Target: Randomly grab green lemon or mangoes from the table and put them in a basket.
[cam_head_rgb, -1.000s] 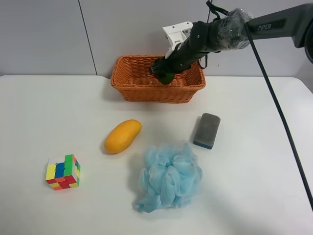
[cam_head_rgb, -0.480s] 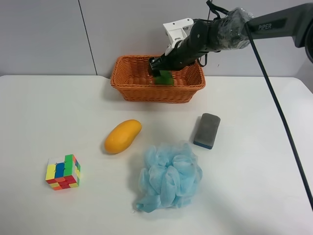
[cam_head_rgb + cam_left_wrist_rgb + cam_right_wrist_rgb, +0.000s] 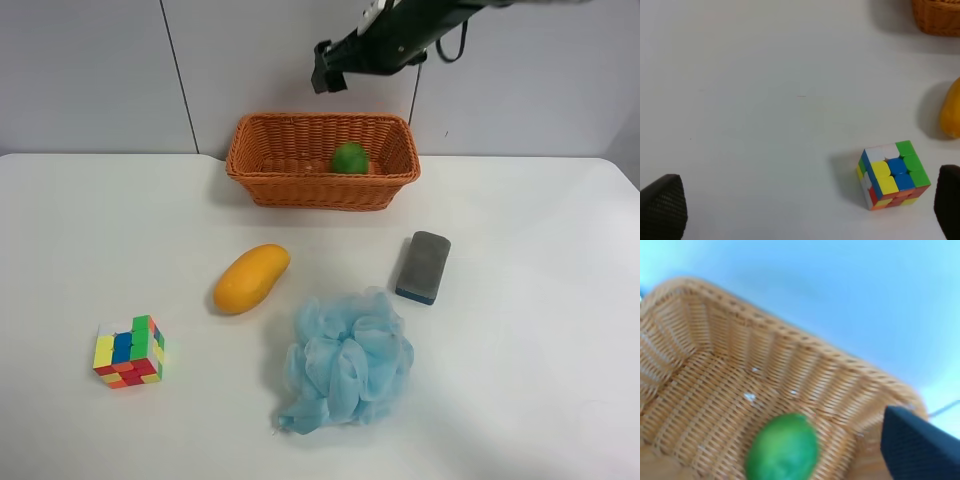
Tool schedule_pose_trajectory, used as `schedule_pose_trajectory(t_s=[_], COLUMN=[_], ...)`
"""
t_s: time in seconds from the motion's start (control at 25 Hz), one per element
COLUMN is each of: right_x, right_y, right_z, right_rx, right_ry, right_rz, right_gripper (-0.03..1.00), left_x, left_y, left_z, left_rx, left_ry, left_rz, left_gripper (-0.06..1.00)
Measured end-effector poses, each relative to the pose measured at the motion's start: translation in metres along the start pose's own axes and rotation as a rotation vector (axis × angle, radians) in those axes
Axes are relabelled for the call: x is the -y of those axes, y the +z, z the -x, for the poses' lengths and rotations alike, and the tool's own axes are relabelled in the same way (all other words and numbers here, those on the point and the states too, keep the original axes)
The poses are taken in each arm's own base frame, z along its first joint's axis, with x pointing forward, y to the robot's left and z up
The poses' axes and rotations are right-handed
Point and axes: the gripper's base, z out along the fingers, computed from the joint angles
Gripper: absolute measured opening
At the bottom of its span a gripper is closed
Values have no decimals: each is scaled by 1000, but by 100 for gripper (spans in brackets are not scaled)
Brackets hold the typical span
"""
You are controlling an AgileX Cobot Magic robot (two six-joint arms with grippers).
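The green lemon (image 3: 349,158) lies free inside the wicker basket (image 3: 243,160) at the back of the white table (image 3: 120,220). The right wrist view shows the lemon (image 3: 782,450) on the basket floor, below the basket wall (image 3: 790,350). My right gripper (image 3: 327,72) hangs empty above the basket's rear edge; only one of its fingers (image 3: 920,450) shows in the wrist view. The yellow-orange mango (image 3: 251,278) lies on the table in front of the basket; its edge shows in the left wrist view (image 3: 951,110). My left gripper (image 3: 805,205) is open and empty above the table.
A colour cube (image 3: 129,351) sits at the front left and also shows in the left wrist view (image 3: 892,175). A blue bath pouf (image 3: 345,360) lies front centre. A grey sponge block (image 3: 423,266) lies right of the mango. A basket corner (image 3: 937,20) shows in the left wrist view.
My right gripper let go of the green lemon inside the basket and rose up and out of it. The lemon now rests on the basket floor. Nothing else moved.
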Motion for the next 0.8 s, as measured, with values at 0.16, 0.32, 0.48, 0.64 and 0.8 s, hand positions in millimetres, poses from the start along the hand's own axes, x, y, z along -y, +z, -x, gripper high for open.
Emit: schedule_pose_trajectory(t_s=[0.16,0.32,0.48,0.64,0.8], right_x=[3,4,-1,-6,-11], right_y=[-76,-165,-260,-346,-414], right_z=[24,33,23,2,-35], right_rx=[12,13,-2,59,187], right_ry=[-54,-97,-117,-73,-54], right_rz=[-26,-69,-111,-175,-255], right_gripper=[97,97,97,97,97], left_x=[0,0,0,0,0], left_y=[0,0,0,0,0], left_z=[0,0,0,0,0], left_rx=[0,0,0,0,0], left_ry=[0,0,0,0,-1], left_rz=[0,0,0,0,-1], left_gripper=[99,99,99,99,99])
